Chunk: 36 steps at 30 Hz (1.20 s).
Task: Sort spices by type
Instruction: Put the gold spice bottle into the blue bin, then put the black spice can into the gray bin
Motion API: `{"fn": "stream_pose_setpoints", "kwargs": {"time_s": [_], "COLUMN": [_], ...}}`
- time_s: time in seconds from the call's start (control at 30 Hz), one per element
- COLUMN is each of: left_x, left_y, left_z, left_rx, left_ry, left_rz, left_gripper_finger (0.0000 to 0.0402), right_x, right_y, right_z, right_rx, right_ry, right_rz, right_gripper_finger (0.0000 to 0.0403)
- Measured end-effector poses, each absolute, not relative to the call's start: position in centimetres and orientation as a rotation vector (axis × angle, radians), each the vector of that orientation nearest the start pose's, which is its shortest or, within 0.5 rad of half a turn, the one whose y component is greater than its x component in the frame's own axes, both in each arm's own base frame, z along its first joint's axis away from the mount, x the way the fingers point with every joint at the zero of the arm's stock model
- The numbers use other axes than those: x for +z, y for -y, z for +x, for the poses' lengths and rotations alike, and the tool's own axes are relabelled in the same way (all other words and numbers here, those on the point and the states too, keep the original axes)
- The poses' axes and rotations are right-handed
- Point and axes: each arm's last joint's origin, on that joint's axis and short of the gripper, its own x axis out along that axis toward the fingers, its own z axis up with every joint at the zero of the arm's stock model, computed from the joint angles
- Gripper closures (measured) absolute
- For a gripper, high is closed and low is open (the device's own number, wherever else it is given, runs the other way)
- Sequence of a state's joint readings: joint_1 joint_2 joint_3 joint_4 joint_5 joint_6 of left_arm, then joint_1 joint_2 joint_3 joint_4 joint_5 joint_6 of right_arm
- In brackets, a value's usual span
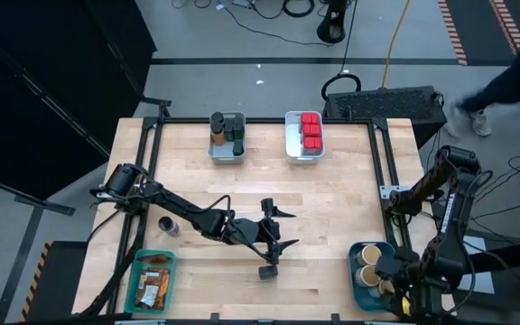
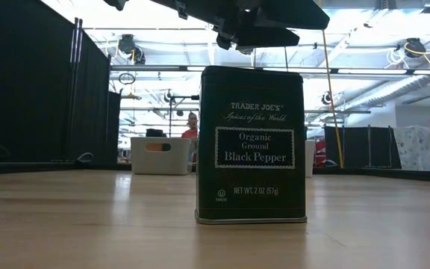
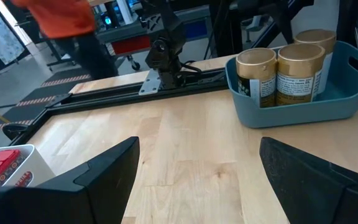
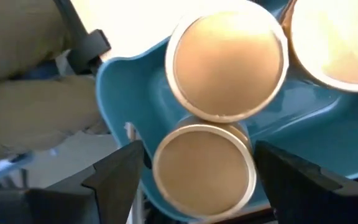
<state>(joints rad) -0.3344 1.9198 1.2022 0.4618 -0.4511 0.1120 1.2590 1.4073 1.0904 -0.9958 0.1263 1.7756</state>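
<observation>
Two dark, jointed arms trailing black cables, each ending in a claw of two broad, matte-black, wedge-shaped fingers

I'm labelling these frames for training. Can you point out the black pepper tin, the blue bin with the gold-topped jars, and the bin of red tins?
black pepper tin (image 2: 251, 146): low view, front label.
blue bin (image 3: 328, 109): left wrist view, front wall.
bin of red tins (image 1: 293, 135): high view, left rim.

Middle of the bench is wide open, so plenty of room to swing through there. What's in the way: the black pepper tin right under the open left pincer, a lone jar beside that arm, and bins parked at the corners and far edge.
</observation>
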Motion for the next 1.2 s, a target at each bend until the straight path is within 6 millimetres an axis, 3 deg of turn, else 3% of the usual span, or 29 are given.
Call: {"fn": "stream_pose_setpoints", "kwargs": {"time_s": [0.2, 0.4, 0.87, 1.03, 1.2], "left_x": [21.2, 21.3, 25.0, 26.0, 25.7], "left_y": [12.8, 13.4, 16.5, 17.1, 18.3], "left_z": [40.6, 40.2, 35.2, 33.3, 32.3], "left_rx": [0.102, 0.071, -0.08, -0.124, -0.193], "left_ry": [-0.243, -0.256, -0.415, -0.484, -0.574], "left_rz": [0.209, 0.215, 0.276, 0.152, -0.017], "left_gripper_finger": [0.007, 0.007, 0.007, 0.007, 0.007], "right_x": [26.9, 28.3, 29.5, 30.1, 30.6], "right_y": [-22.3, -20.5, -16.5, -16.2, -16.1], "right_z": [8.4, 9.2, 13.9, 15.0, 15.8], "right_rx": [-0.242, -0.225, -0.375, -0.413, -0.453], "right_ry": [-1.342, -1.134, -0.567, -0.426, -0.341], "right_rz": [0.725, 0.715, 0.209, 0.066, -0.006], "right_gripper_finger": [0.0112, 0.0112, 0.0112, 0.0112, 0.0112]}}
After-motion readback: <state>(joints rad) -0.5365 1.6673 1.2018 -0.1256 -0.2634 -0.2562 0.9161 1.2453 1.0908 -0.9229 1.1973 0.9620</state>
